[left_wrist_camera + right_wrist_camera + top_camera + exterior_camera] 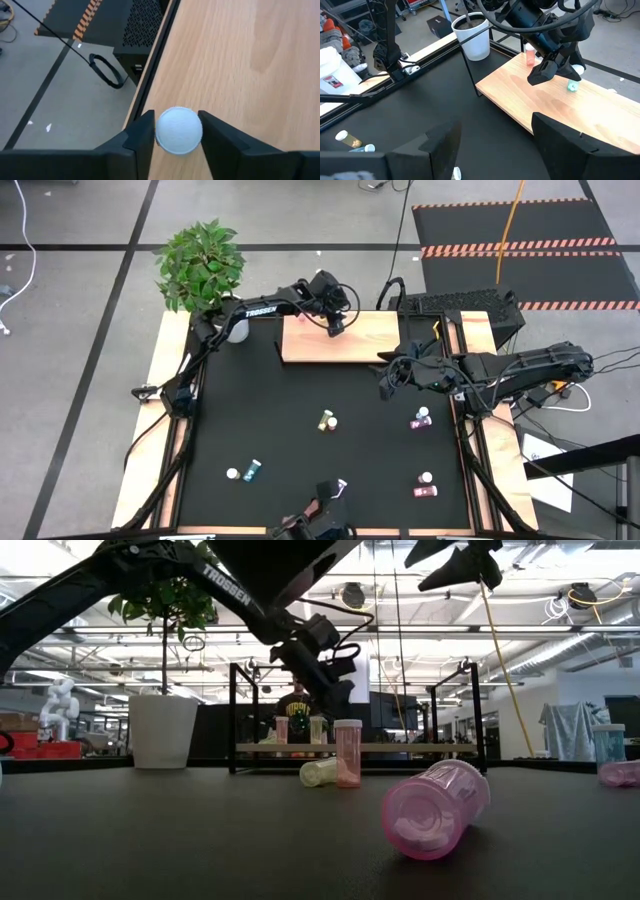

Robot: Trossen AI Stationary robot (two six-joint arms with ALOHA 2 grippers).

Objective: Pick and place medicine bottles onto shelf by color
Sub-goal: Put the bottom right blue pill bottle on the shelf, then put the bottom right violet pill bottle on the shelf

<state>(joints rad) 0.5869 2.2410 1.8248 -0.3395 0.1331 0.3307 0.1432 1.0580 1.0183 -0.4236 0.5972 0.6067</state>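
Note:
The shelf (345,340) is a tan board at the table's far edge. A pink medicine bottle (530,55) stands on it. My left gripper (177,137) reaches over the board's far edge, shut on a white-capped teal bottle (572,86). My right gripper (495,145) hovers open over the table's right half, holding nothing. Loose bottles lie on the black mat: yellow (326,420), purple (420,418), pink (425,486) and teal (246,471). My left gripper has the teal bottle's round white cap (178,131) between its two fingers, one on each side. The fingers slant down from above, toward the shelf's right end. The bottle is upright over the board (240,60); whether its bottom rests on it does not show.
A white plant pot (235,330) stands at the shelf's left end. A black box with a perforated top lies beyond the shelf's right end. A black gripper-like device reaches in over the table's near edge. Bare black mat (290,395) lies between the shelf and the loose bottles.

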